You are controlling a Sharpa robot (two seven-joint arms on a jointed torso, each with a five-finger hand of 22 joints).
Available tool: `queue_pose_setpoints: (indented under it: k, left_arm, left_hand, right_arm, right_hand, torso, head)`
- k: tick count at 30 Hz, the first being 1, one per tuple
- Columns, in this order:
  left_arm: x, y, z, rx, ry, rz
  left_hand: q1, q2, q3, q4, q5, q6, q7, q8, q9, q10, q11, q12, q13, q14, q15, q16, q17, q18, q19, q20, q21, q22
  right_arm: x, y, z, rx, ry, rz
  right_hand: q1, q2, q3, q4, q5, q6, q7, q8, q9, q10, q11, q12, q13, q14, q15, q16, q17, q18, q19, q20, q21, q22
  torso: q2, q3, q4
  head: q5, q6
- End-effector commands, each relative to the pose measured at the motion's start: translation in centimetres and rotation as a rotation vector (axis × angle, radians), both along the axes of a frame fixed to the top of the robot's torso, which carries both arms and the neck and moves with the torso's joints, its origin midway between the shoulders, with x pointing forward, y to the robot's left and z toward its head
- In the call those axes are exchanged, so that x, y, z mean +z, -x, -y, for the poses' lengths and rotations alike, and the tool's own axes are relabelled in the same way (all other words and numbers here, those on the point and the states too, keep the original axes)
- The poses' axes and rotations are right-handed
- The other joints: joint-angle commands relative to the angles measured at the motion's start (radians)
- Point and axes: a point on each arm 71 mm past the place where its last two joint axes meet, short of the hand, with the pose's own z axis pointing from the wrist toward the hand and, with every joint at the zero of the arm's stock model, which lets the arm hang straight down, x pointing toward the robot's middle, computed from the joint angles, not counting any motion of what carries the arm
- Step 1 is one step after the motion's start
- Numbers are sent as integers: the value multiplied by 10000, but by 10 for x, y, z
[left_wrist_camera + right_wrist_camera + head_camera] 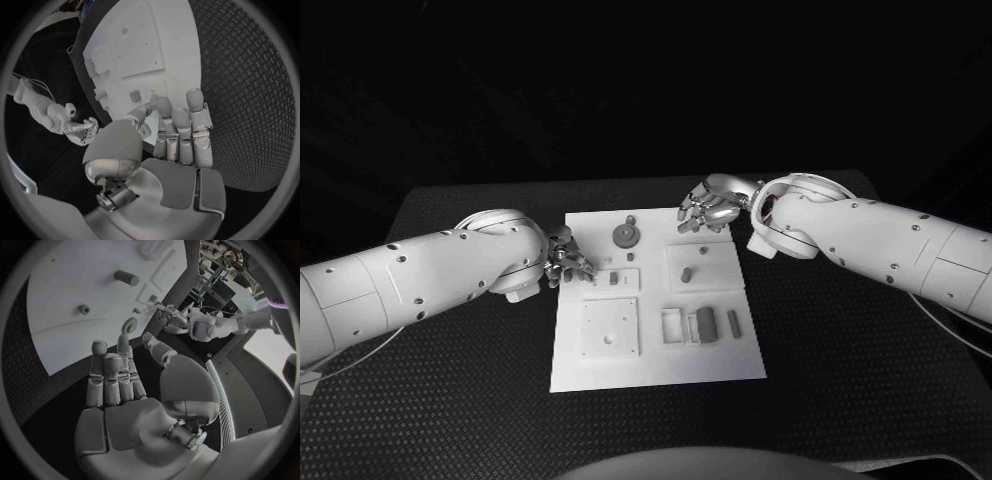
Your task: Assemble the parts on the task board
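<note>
- Task board (656,360) lies in the middle of the worktop (862,370), long axis running away from the robot, between the two arms.
- Left robot hand (567,259) sits at the board's left edge, about halfway up; its thumb and index finger look pinched together on a small part, though in the head view I cannot tell for certain.
- Right robot hand (708,210) hovers over the board's far right corner, fingers (112,375) apart and holding nothing.
- Round geared part (627,235) stands near the far edge of the board, between the hands and a little nearer the left one by my judgement.
- Loose long parts (708,323) lie in the near right area, axes along the board: roughly three, well apart from both hands.
- One peg (127,277) stands upright on the board ahead of the right hand.
</note>
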Motion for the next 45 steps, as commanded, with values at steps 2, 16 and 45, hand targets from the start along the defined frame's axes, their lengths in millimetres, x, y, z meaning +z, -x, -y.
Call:
queue_pose_setpoints:
  k: [2,16,45]
  left_arm:
    - [-1,1,4,-109,-24,64]
    - [-1,5,11,-343,-59,99]
    - [-4,6,13,-581,-357,182]
  left_hand:
    - [-3,110,1773,-1774,34,89,30,42,7,65,14,15,13,31,-74,59,14,-134,50,-20,43,208]
    - [-15,109,1795,-1788,31,87,28,39,13,84,11,18,15,48,-79,62,15,-134,66,-25,53,207]
    - [-40,116,1831,-1807,28,82,28,31,24,96,10,14,14,63,-83,60,15,-134,77,-28,62,205]
  right_arm:
    - [0,1,-1,129,-3,-37]
    - [0,1,0,106,10,-44]
    - [-1,1,-1,191,-2,-98]
  right_hand:
    - [-100,13,-5,66,36,100,186,-50,15,-44,37,61,15,-75,-20,-22,-14,168,-54,-39,-27,170]
    - [-102,14,-5,70,37,100,186,-51,17,-44,37,61,15,-75,-20,-22,-15,168,-53,-39,-27,170]
    - [-105,13,-4,72,37,102,185,-54,20,-45,37,63,15,-77,-21,-22,-17,168,-55,-40,-27,169]
  torso:
    - [-1,7,2]
    - [-4,2,10]
    - [0,0,1]
  head:
    - [-16,-9]
    - [-26,-11]
    - [-24,-53]
